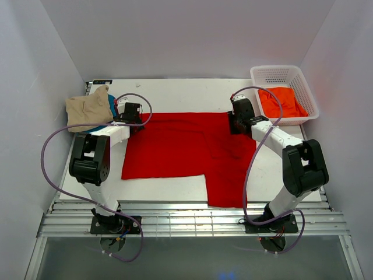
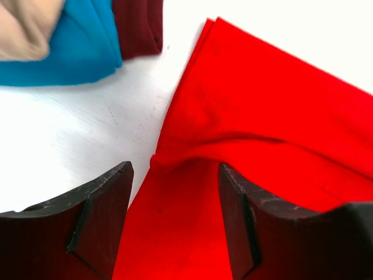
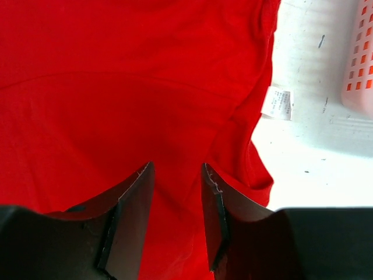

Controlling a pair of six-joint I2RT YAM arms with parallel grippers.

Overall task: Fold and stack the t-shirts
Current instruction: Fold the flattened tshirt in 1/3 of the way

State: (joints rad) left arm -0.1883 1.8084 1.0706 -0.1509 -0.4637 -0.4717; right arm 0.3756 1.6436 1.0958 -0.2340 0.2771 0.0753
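Top view high, looking down, wrist views close, all sharing red t-shirt [image 1: 186, 151]

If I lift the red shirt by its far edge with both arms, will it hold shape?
Probably floppy: the red shirt lies flat, with a soft ridge bunched inside the open left gripper, so it would likely sag between grips. Pushed, it would probably wrinkle rather than slide. It looks thin, so likely light.
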